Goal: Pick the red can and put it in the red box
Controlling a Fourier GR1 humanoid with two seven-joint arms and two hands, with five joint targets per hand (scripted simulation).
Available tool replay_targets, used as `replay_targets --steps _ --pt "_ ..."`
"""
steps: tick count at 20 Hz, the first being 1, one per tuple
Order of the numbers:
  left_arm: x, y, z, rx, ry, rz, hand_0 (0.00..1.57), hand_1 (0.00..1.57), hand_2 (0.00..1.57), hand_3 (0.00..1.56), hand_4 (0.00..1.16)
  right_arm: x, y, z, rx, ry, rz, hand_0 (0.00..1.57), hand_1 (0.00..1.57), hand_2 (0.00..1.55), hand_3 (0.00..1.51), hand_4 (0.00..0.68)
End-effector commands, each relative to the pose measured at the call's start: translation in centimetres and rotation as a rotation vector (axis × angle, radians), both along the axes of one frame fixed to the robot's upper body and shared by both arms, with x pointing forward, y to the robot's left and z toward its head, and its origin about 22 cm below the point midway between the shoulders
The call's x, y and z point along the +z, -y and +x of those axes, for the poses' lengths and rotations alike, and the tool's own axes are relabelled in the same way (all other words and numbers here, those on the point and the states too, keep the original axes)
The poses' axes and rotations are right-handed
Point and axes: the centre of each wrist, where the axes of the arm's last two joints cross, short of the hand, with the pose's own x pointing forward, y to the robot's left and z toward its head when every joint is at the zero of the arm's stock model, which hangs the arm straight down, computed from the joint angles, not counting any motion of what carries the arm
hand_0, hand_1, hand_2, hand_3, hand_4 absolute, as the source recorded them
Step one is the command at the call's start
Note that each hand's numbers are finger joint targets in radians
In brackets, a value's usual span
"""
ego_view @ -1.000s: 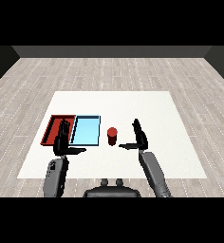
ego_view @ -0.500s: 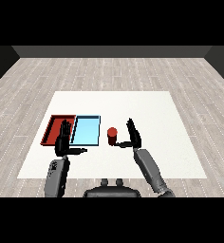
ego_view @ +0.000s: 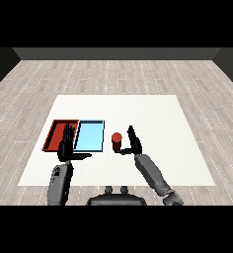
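Rightward gap closed: right hand (ego_view: 134,143) has slid up beside the small red cylindrical can (ego_view: 117,142), straight fingers just right of it, thumb reaching toward its base.

Even, diffuse light fills the scene you are watching, with no single lamp or bright source that you can place. The white table (ego_view: 153,118) is the brightest surface, flat in tone and free of glare. The grey plank floor (ego_view: 113,74) around it sits a shade dimmer, and the far wall (ego_view: 113,53) falls off to dark grey. You see almost no cast shadows; the red can (ego_view: 117,142) and both trays lie without clear dark edges beneath them. The left robot hand (ego_view: 66,148) and right robot hand (ego_view: 134,145) read as near-black shapes with little surface detail. Straight lines stay straight toward the edges.
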Motion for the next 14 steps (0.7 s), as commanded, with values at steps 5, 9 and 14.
replay_targets --steps 5,9,14 --pt "1.4 -1.2 -0.3 0.008 0.011 0.006 0.00 0.00 0.00 0.00 0.00 -0.2 -1.8 0.0 0.011 -0.026 0.013 0.00 0.00 0.00 0.00 0.000" --pt "1.2 -0.3 -0.5 -0.004 -0.002 0.020 0.00 0.00 0.00 0.00 0.00 -0.5 -2.1 0.6 -0.002 -0.034 0.022 0.00 0.00 0.00 0.00 0.000" --pt "-0.2 -1.3 0.2 0.001 0.008 -0.004 0.00 0.00 0.00 0.00 0.00 -0.7 -1.7 2.9 0.049 -0.043 0.042 0.00 0.00 0.00 0.00 0.000"
